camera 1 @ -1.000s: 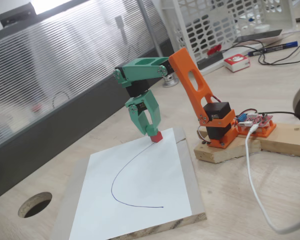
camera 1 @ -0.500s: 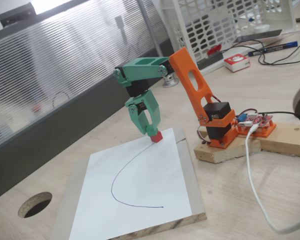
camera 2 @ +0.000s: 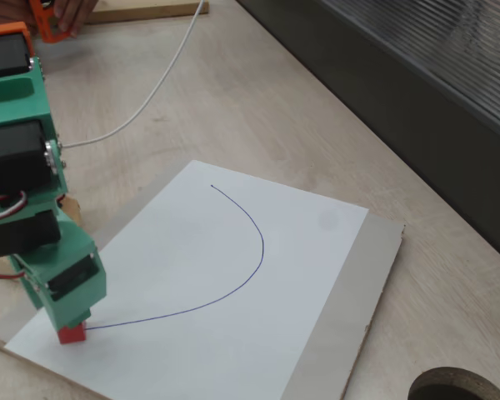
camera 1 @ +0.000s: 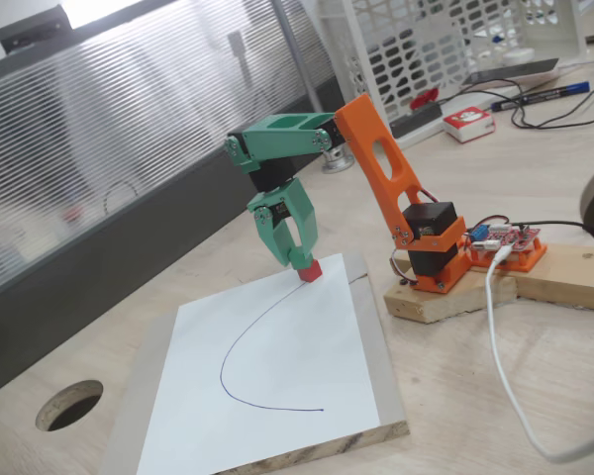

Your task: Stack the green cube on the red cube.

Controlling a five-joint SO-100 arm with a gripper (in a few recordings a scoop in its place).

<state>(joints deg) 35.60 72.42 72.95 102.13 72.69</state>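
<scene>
The red cube (camera 1: 310, 270) sits at the far end of the blue pen curve on the white paper (camera 1: 267, 366); it also shows at the paper's near left corner (camera 2: 71, 334). My green gripper (camera 1: 297, 254) points straight down right over it. The fingers are part open. A teal block there, the green cube (camera 1: 301, 260), rests on top of the red cube (camera 2: 73, 320) and is hard to tell from the fingers.
The paper lies on a wooden board (camera 1: 371, 346). A round hole (camera 1: 69, 404) is cut in the table at the left. My orange base (camera 1: 431, 252) stands on a wood block, with a white cable (camera 1: 505, 376). A white basket (camera 1: 426, 40), a red-and-white box (camera 1: 469, 123) and pens lie behind.
</scene>
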